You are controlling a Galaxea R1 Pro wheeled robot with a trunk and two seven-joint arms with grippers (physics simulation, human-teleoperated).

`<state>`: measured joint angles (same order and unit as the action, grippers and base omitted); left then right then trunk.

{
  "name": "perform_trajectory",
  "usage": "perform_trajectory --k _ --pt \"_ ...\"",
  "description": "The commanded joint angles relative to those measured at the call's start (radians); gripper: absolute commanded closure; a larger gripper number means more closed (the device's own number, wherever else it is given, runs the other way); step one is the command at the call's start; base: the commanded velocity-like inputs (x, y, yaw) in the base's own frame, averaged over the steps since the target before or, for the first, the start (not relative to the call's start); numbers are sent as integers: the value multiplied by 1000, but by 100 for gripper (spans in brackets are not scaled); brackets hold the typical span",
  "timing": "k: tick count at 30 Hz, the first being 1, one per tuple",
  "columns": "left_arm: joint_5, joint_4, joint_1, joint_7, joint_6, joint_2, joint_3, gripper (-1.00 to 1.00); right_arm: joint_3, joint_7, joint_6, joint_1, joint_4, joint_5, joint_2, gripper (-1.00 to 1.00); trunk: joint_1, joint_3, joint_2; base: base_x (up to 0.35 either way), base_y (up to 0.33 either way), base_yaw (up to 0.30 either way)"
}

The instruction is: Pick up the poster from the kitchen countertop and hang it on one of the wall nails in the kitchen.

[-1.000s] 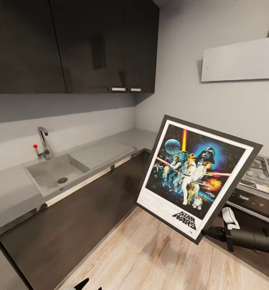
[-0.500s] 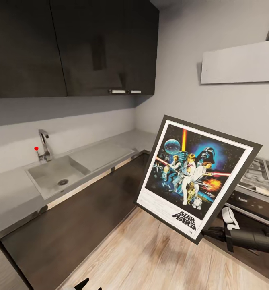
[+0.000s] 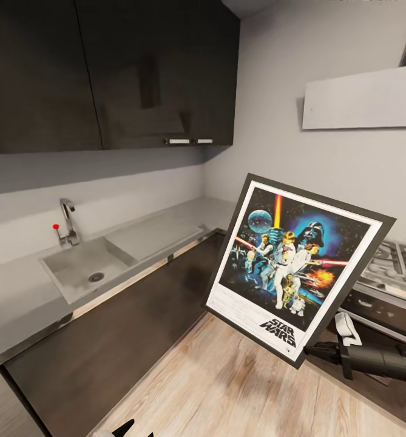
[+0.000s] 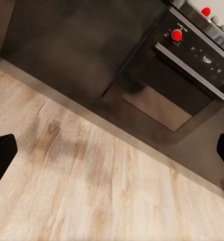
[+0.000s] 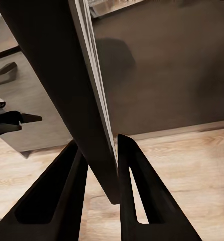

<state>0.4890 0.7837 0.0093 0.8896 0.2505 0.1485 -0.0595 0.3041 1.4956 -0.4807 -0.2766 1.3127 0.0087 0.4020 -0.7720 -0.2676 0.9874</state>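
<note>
The right gripper [image 5: 99,150] is clamping the lower corner of the poster [image 3: 294,265], its two dark fingers [image 5: 67,191] pressing either side of the thin black frame, and the poster is hanging in the air, tilted, out in front of the kitchen countertop [image 3: 20,297] rather than lying on it. It is facing the room, its Star Wars title toward the wooden floor [image 3: 227,382]. The sink [image 3: 84,270] and chrome tap [image 3: 68,221] are sitting well apart from the poster, along the countertop under the dark wall cabinets [image 3: 105,73]. The gas hob [image 3: 397,264] is peeking out just behind the poster's far edge. The left gripper [image 4: 112,150] is hovering with its fingertips [image 4: 1,153] spread wide apart, holding nothing, above the floor near the oven [image 4: 177,75] with its red knobs [image 4: 177,35].
</note>
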Motion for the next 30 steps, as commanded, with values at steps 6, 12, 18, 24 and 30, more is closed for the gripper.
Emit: perform_trajectory --k 6,12,18,24,30 --pt "5 0 0 -1 5 1 -5 -100 1 6 -13 -1 0 1 0 100 23 18 -41 0 0 0" --pt "6 0 0 -1 4 2 -5 -100 1 6 -12 -1 0 1 -1 100 46 37 -83 0 0 0" --pt "6 0 0 -1 4 1 -5 -100 2 6 -12 -1 0 1 -1 100 69 55 -125 0 0 0" --pt "5 0 0 -1 3 0 -5 -100 4 4 -12 -1 0 0 -1 100 92 74 -167 0 0 0" --pt "5 0 0 -1 3 0 -5 -100 5 4 -12 -1 0 -1 -2 100 115 93 -209 0 0 0"
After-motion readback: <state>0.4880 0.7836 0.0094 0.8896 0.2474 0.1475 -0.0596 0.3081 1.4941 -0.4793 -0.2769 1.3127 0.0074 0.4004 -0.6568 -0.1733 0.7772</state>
